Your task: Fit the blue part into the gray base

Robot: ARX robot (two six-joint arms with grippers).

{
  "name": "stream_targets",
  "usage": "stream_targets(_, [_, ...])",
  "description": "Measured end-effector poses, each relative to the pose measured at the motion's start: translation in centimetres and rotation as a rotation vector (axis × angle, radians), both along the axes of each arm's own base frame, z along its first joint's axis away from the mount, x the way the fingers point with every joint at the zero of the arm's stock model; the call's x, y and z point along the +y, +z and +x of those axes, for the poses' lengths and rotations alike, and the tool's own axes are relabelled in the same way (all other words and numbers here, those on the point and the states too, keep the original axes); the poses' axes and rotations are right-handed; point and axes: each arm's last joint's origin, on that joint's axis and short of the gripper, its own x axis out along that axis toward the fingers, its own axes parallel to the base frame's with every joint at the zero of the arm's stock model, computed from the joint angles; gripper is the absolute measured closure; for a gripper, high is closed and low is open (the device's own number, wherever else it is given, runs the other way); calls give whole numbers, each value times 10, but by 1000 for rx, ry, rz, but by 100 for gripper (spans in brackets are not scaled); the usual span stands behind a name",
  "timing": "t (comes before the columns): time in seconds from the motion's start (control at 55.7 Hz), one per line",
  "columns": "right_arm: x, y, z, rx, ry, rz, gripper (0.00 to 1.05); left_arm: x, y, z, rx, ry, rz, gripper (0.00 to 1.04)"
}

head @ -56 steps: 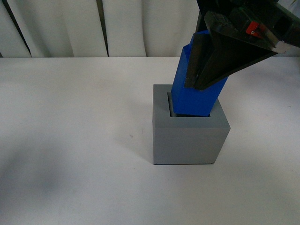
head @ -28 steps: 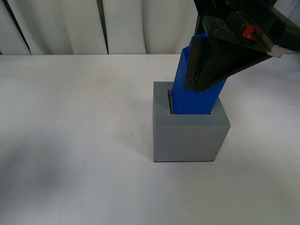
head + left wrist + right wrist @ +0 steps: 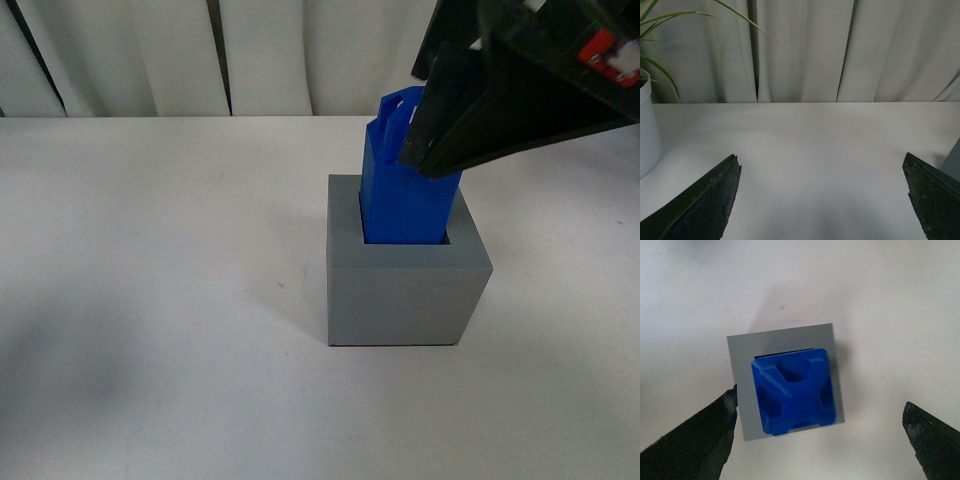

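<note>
Now my right gripper (image 3: 819, 399) gapes wide, gripping nothing. It points straight down over the blue part (image 3: 792, 392), which stands in the gray base (image 3: 405, 295).

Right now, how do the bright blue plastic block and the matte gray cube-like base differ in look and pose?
The bright blue plastic block is narrower than the matte gray cube-like base. The blue block stands in the gray base's recess and rises above it. The blue block's top is ridged; the gray base's rim is flat. Both are square in outline.

a plain lab-like room: white table (image 3: 800, 150), pale curtains (image 3: 800, 50), potted plant (image 3: 647, 125)
</note>
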Motion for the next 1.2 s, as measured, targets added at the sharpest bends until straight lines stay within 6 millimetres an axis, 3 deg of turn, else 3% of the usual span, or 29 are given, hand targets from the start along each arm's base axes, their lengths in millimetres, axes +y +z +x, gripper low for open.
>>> stream_targets(0.197, [-27,16,-25,-75,-50,204,7,0,0,0,0,0,0,6])
stream_targets(0.377, [-55,17,-54,-161,-130,352,7,0,0,0,0,0,0,6])
stream_targets(0.502, [-77,4,-83,-233,-262,491,7,0,0,0,0,0,0,6])
stream_targets(0.808, [-98,-41,-145,-312,-508,740,7,0,0,0,0,0,0,6])
stream_targets(1.113, [-98,-48,-148,-256,-566,775,7,0,0,0,0,0,0,6])
stream_targets(1.202, [-96,-54,-150,-472,-805,799,19,0,0,0,0,0,0,6])
